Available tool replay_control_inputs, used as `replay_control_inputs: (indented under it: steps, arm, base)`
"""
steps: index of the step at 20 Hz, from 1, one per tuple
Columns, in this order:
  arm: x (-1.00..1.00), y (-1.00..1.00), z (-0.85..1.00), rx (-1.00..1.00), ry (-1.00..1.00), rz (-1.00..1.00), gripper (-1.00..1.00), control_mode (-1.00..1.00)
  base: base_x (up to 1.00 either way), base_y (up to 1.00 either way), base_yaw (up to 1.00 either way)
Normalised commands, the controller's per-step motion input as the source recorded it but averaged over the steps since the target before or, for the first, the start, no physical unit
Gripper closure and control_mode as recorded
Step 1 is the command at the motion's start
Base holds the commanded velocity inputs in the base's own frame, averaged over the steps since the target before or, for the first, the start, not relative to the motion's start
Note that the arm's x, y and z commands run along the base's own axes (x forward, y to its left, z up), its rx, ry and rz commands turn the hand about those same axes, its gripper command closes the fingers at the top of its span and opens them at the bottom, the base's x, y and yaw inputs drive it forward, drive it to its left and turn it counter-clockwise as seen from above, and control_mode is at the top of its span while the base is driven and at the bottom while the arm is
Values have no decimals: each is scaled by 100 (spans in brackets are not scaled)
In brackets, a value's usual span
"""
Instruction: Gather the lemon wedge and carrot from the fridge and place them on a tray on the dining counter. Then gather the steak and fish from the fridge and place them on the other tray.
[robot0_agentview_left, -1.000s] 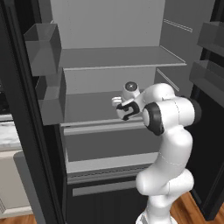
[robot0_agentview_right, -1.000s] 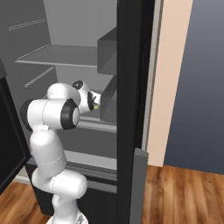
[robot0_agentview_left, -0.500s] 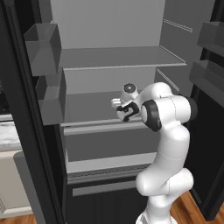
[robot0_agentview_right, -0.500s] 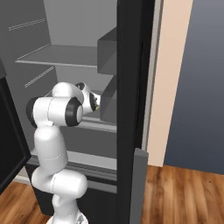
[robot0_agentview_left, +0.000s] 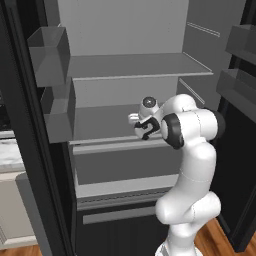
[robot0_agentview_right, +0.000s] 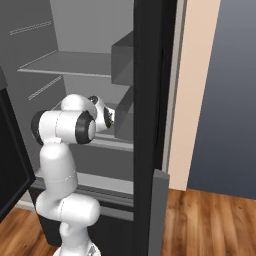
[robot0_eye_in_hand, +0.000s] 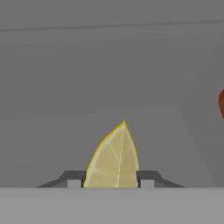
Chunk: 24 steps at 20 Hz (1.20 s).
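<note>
The pale yellow lemon wedge (robot0_eye_in_hand: 114, 157) stands point-up between the two dark fingertips (robot0_eye_in_hand: 72, 179), which pinch it on both sides. You will find the gripper (robot0_agentview_left: 145, 129) (on the white arm) inside the open black fridge (robot0_agentview_left: 30, 150), over its lower grey shelf (robot0_agentview_left: 100, 122). A reddish-brown object (robot0_eye_in_hand: 221, 103) sits at the right edge.

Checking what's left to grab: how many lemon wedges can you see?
1: the lemon wedge sits between the gripper fingertips on the fridge shelf. Others may be hidden.
</note>
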Motion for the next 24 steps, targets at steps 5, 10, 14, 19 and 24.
replay_control_inputs:
  steps: [5,10,14,19,24]
  arm:
    - [-61,-15,22,5,-5,0,100,-100]
    - [-100,0,78,0,-17,3,100,-100]
    - [-100,5,100,-4,-8,0,100,-100]
    - [-100,17,100,-9,5,0,100,-100]
    - [-100,9,100,-4,10,0,100,-100]
  base:
    - [0,0,0]
    - [0,0,0]
    - [0,0,0]
    - [0,0,0]
    - [0,0,0]
